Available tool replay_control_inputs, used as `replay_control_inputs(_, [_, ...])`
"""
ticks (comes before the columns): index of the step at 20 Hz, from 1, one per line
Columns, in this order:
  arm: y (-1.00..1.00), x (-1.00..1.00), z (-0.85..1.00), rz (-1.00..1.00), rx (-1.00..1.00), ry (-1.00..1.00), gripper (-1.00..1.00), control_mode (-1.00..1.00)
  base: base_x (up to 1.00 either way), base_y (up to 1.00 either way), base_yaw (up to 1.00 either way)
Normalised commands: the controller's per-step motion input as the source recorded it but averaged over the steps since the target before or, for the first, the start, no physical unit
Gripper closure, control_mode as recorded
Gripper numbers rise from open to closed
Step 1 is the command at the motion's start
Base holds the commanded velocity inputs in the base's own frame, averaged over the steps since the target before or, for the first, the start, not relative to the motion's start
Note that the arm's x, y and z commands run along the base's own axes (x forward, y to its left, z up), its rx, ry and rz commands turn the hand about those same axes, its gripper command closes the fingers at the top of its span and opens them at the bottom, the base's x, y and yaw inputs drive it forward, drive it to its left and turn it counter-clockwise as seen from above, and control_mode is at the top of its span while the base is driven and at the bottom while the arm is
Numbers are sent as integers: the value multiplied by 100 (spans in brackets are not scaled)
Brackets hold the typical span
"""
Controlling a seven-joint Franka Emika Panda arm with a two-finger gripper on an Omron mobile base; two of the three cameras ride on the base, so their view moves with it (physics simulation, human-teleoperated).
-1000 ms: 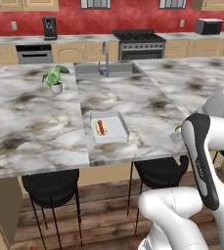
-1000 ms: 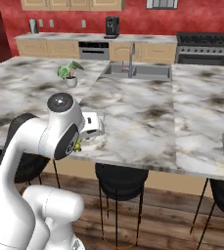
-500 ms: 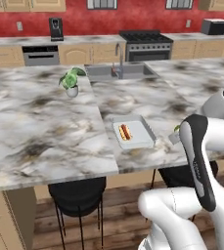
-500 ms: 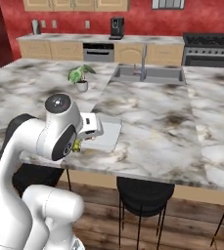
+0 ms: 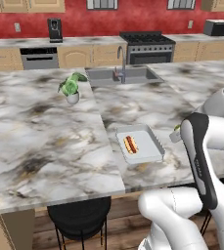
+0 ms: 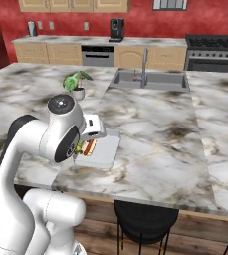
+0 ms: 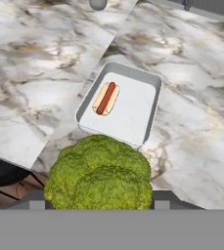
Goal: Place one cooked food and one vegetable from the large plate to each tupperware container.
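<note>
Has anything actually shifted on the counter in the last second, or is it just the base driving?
The base drove, so both base views slid; the counter items kept their places. The grey rectangular tupperware tray still holds the hot dog, and the small potted plant stands where it was. The gripper stays closed on the green broccoli.

My arm (image 5: 201,146) is glossy white, rounded links, with dark bands and a round dark-capped joint (image 6: 61,103).

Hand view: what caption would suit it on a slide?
Green broccoli held in the gripper, short of a grey tupperware container that already holds a hot dog on the marble counter.
</note>
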Motion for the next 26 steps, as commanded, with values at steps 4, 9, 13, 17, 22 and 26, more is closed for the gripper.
replay_control_inputs(4, [0,0,0,0,0,0,100,100,-4,0,0])
replay_control_inputs(9, [7,14,-6,0,0,1,100,-100,-7,0,0])
replay_control_inputs(13, [24,99,-42,0,1,5,100,-100,0,0,0])
replay_control_inputs(17, [1,100,-77,0,2,11,100,-100,0,0,0])
replay_control_inputs(22, [0,100,-74,0,0,7,100,-100,0,0,0])
replay_control_inputs(26, [0,79,-29,0,0,7,100,-100,0,0,0])
